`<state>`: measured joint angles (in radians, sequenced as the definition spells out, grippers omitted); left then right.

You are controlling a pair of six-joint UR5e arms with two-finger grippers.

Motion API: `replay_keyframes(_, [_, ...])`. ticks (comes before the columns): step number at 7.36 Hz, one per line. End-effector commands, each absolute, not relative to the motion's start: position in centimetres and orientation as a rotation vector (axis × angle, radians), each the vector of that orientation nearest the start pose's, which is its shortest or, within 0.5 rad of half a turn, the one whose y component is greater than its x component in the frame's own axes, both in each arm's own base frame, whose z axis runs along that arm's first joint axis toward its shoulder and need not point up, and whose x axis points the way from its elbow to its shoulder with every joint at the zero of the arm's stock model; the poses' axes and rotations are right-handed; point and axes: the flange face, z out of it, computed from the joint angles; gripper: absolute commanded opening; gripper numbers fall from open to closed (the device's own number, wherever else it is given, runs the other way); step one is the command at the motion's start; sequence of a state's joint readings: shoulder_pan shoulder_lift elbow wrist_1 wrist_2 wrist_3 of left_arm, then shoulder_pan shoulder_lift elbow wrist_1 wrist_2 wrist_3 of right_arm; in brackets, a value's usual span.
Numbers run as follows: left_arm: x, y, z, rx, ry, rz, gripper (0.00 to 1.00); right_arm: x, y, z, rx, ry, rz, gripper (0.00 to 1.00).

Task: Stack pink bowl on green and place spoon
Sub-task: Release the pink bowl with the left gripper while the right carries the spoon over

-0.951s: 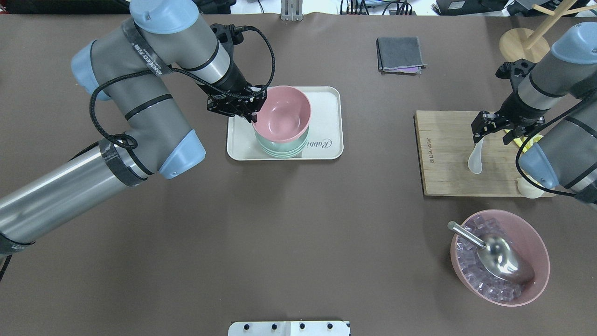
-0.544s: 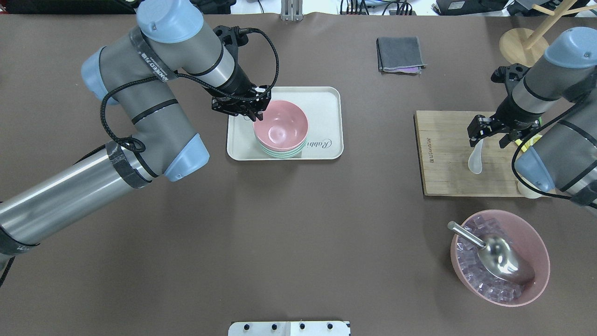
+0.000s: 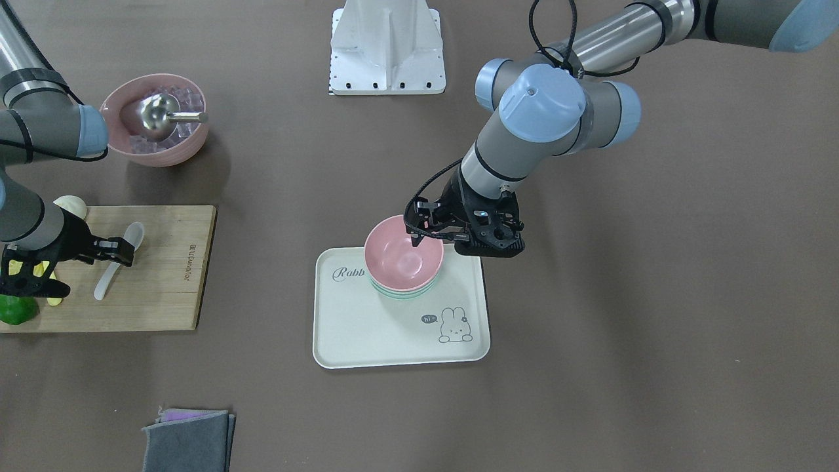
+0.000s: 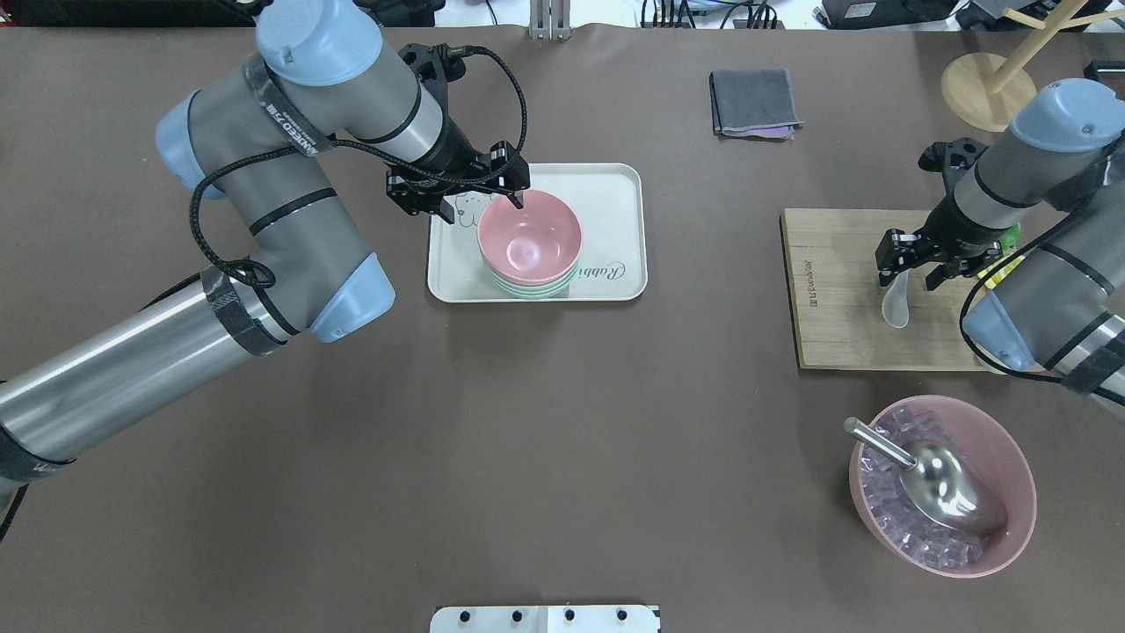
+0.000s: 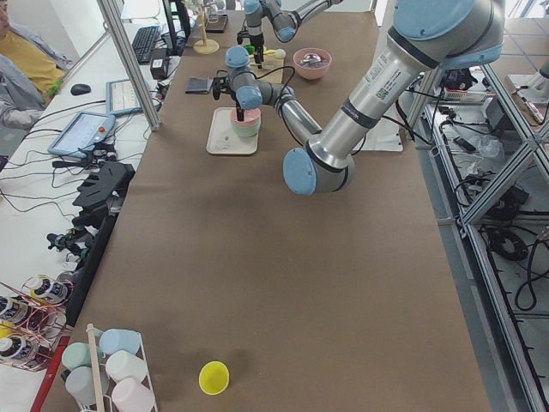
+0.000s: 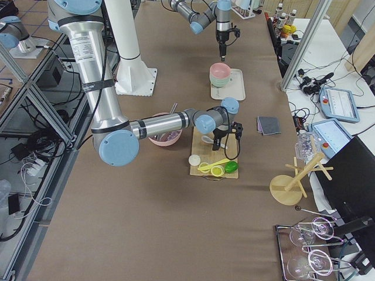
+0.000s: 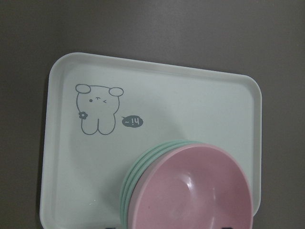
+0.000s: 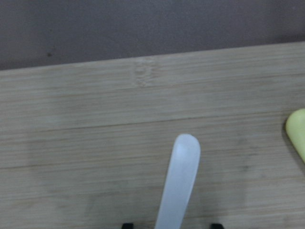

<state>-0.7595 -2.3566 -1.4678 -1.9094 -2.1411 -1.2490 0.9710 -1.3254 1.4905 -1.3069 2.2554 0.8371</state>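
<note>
The pink bowl (image 4: 529, 233) sits nested upright on the stack of green bowls (image 4: 527, 288) on the cream tray (image 4: 615, 189); it also shows in the front-facing view (image 3: 403, 252). My left gripper (image 4: 461, 202) is open, its fingers spread wide just above the bowl's far-left rim, holding nothing. The white spoon (image 4: 896, 303) lies on the wooden board (image 4: 835, 290). My right gripper (image 4: 907, 274) is low over the spoon's handle (image 8: 178, 181). In the right wrist view its two fingertips stand apart on either side of the handle, so it is open.
A large pink bowl (image 4: 1011, 466) of ice cubes with a metal scoop (image 4: 940, 483) sits at the front right. A grey folded cloth (image 4: 756, 101) and a wooden stand (image 4: 984, 83) are at the back. Yellow and green items lie on the board's right end (image 3: 19, 308).
The left gripper lowered the tilted pink bowl onto the green bowls, then opened and let it go. The right gripper moved lower and closer over the spoon's handle.
</note>
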Motion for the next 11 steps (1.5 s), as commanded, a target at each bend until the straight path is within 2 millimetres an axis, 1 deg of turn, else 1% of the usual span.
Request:
replay_keyframes(1, [47.2,-56.1,17.7,0.084,1.105,-0.114,0.98,-29.2,-54.7,53.4,-0.145,-0.798,0.103,0.00])
replay_keyframes(2, [47.1,-56.1,17.6,0.095,1.104,-0.119,0.98,-29.4,-54.8,52.5,-0.159,-0.832,0.087,0.00])
replay_keyframes(3, [46.9,-56.1,17.6,0.098,1.105,-0.120,0.98,-28.9,-55.1,52.1,-0.164,-0.847,0.093,0.00])
replay_keyframes(4, [46.4,-55.6,17.5,0.105,1.112,-0.116,0.98,-28.6,-55.6,50.9,-0.158,-0.868,0.096,0.00])
replay_keyframes(5, [43.8,-54.4,18.6,0.127,1.125,-0.115,0.98,-28.1,-56.9,45.8,-0.152,-0.913,0.122,0.00])
replay_keyframes(6, [39.5,-53.4,22.0,0.151,1.115,-0.106,0.98,-30.4,-58.4,39.3,-0.159,-0.937,0.176,0.00])
replay_keyframes(7, [36.8,-52.5,24.9,0.208,1.082,-0.030,0.98,-34.0,-58.4,34.5,-0.158,-0.954,0.216,0.00])
replay_keyframes(8, [34.5,-52.0,28.8,0.225,1.040,-0.002,0.98,-38.5,-57.7,28.7,-0.147,-0.975,0.237,0.00])
replay_keyframes(9, [31.6,-51.6,31.4,0.250,1.008,0.017,0.98,-42.3,-57.3,23.5,-0.111,-0.992,0.282,0.00])
replay_keyframes(10, [28.9,-51.2,34.2,0.277,0.976,0.043,0.98,-46.0,-57.3,18.7,-0.098,-1.007,0.311,0.00])
replay_keyframes(11, [27.6,-50.5,36.5,0.276,0.982,0.066,0.98,-50.1,-57.0,14.4,-0.090,-1.011,0.348,0.00])
